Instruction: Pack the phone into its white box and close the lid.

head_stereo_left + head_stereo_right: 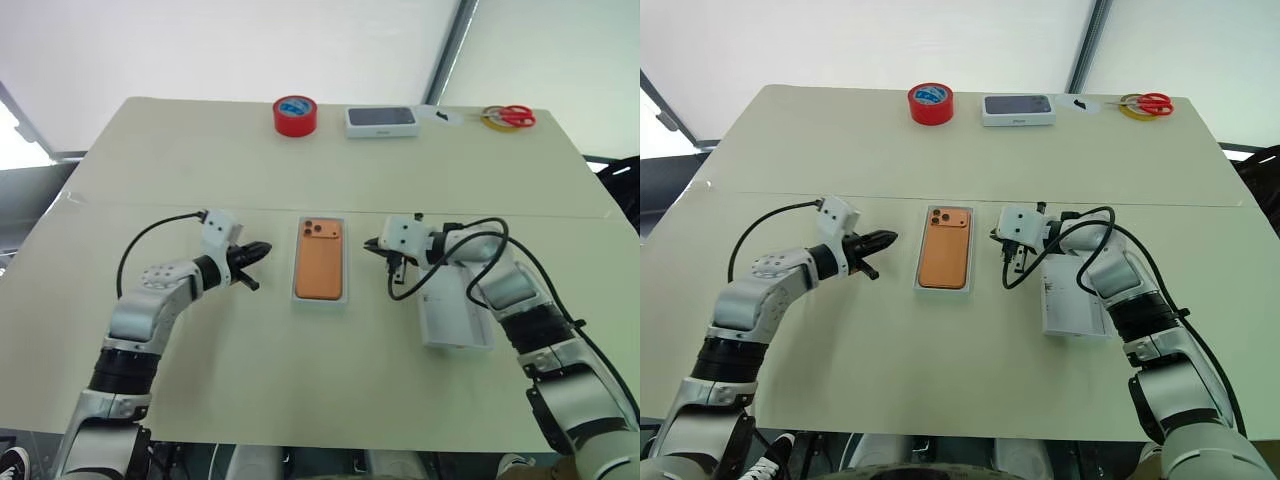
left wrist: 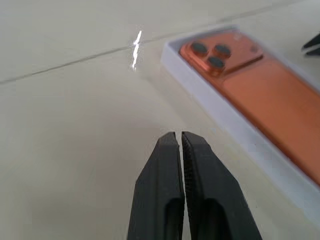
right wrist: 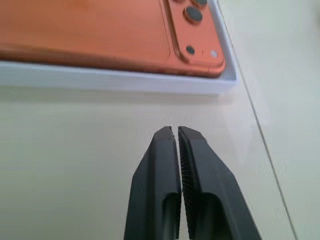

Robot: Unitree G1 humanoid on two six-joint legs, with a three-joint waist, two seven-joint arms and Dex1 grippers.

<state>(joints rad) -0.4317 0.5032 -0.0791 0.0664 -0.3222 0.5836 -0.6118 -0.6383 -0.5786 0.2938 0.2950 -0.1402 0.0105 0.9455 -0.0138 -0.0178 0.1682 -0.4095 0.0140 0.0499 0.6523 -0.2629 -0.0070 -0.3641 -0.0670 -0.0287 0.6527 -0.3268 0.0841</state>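
Note:
The orange phone (image 1: 320,262) lies back up in the white box (image 1: 320,299) at the table's middle, its camera lenses at the far left corner. The lid (image 1: 455,325) rests inside up to the right of the box, partly under my right forearm and its cable. My left gripper (image 1: 266,248) hovers just left of the box, shut and holding nothing, its tip aimed at the phone. On the other side my right gripper (image 1: 369,243) is also shut and holding nothing, a short gap from the box wall (image 3: 115,80). The phone's lenses (image 2: 210,52) sit just beyond the left fingertips (image 2: 170,142).
Along the far edge stand a red tape roll (image 1: 295,115), a white slab with a dark top (image 1: 380,121), a small white scrap (image 1: 440,117) and red-handled scissors (image 1: 510,117). A seam crosses the table (image 1: 150,205) behind the box.

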